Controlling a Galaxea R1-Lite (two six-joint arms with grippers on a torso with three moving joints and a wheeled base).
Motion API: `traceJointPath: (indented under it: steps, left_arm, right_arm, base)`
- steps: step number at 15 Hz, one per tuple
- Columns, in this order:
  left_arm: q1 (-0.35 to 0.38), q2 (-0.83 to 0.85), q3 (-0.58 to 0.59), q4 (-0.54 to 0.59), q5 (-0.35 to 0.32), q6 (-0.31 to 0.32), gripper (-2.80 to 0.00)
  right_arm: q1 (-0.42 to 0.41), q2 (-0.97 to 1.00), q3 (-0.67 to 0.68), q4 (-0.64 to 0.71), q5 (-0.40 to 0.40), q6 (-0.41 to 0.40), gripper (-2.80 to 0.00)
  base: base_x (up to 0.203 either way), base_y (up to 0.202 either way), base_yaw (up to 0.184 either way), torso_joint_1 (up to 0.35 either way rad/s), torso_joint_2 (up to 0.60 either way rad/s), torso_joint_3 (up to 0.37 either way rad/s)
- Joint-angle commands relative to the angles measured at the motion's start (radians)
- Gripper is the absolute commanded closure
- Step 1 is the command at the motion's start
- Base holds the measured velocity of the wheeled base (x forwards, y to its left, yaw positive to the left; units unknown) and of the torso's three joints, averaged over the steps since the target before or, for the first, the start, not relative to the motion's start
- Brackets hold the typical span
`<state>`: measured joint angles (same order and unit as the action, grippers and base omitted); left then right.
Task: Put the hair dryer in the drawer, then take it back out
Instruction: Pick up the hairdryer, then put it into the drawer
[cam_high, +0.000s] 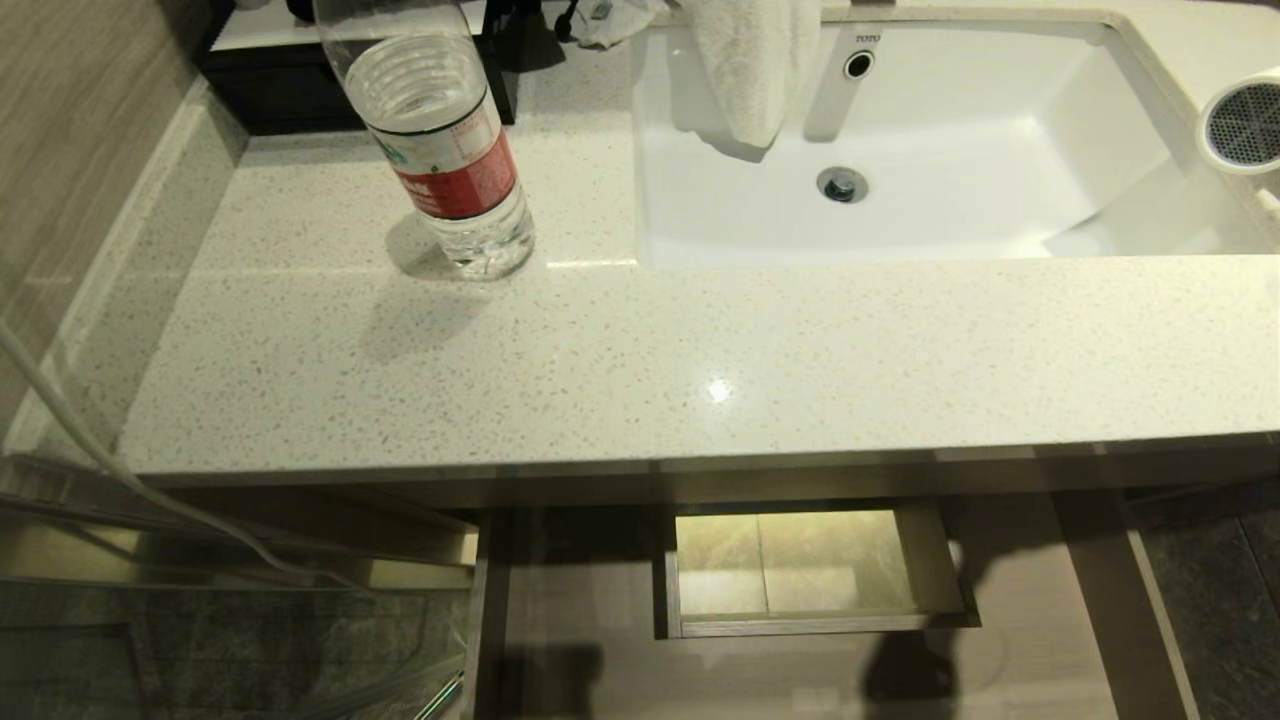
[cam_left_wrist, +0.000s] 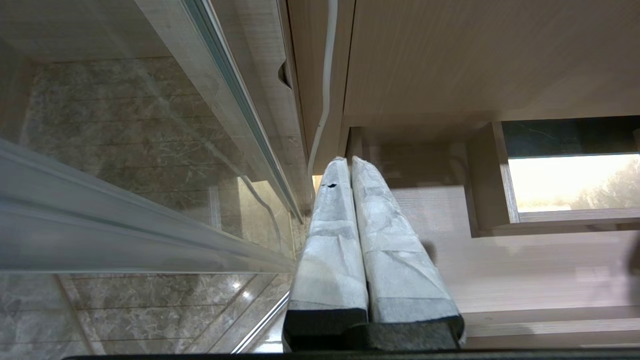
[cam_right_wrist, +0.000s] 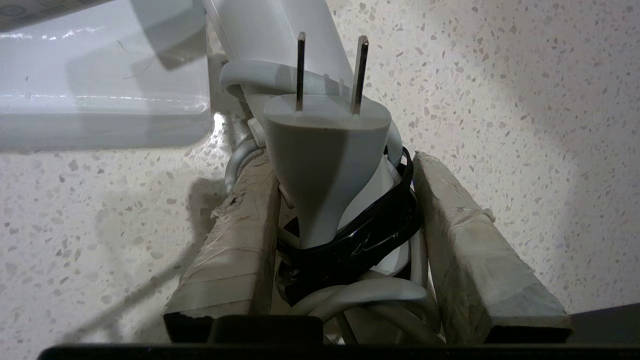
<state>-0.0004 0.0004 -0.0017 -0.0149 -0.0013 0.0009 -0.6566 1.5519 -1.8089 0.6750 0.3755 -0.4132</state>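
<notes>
The right gripper (cam_right_wrist: 345, 200) is clamped on the hair dryer (cam_right_wrist: 280, 45), its two taped fingers (cam_right_wrist: 235, 240) pressing either side of the handle where the white cord (cam_right_wrist: 370, 295) is coiled and bound with a black strap (cam_right_wrist: 365, 235). The grey two-pin plug (cam_right_wrist: 325, 145) sits between the fingers, tucked under that strap, prongs pointing out ahead of the gripper. Beyond the fingertips lies the speckled table (cam_right_wrist: 500, 100), and off to one side the white sink (cam_right_wrist: 100, 100) comes right up beside the dryer's body. From the head view only the dryer's round grey grille (cam_high: 1245, 122) shows, at the far right edge over the sink's rim (cam_high: 1150, 60); the gripper holding it is out of that picture. Well below, the drawer (cam_high: 800, 625) stands pulled out under the table's front edge (cam_high: 640, 470), its boxed cut-out showing pale floor. A water bottle (cam_high: 445, 140) stands on the table well to the left, and a white towel (cam_high: 755, 60) hangs into the sink. The left gripper (cam_left_wrist: 350, 162) is down low beside a glass panel (cam_left_wrist: 125, 150), fingers pressed together with nothing between them, the open drawer ahead of it.
</notes>
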Motion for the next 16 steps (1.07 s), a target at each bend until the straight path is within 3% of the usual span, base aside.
traceJointPath:
  steps: [1, 16]
  left_arm:
    - [0.0, 0.001, 0.0, 0.0, 0.0, -0.001, 0.0]
    - [-0.001, 0.001, 0.0, 0.0, 0.0, -0.001, 0.0]
  right_arm:
    - [0.0, -0.058, 0.011, 0.026, 0.002, -0.004, 0.0]
    - [-0.002, -0.182, 0.12, 0.025, 0.006, 0.001, 0.0]
  base:
    - [0.0, 0.0, 0.0, 0.0, 0.0, 0.0]
    - [0.0, 0.0, 0.0, 0.0, 0.0, 0.0]
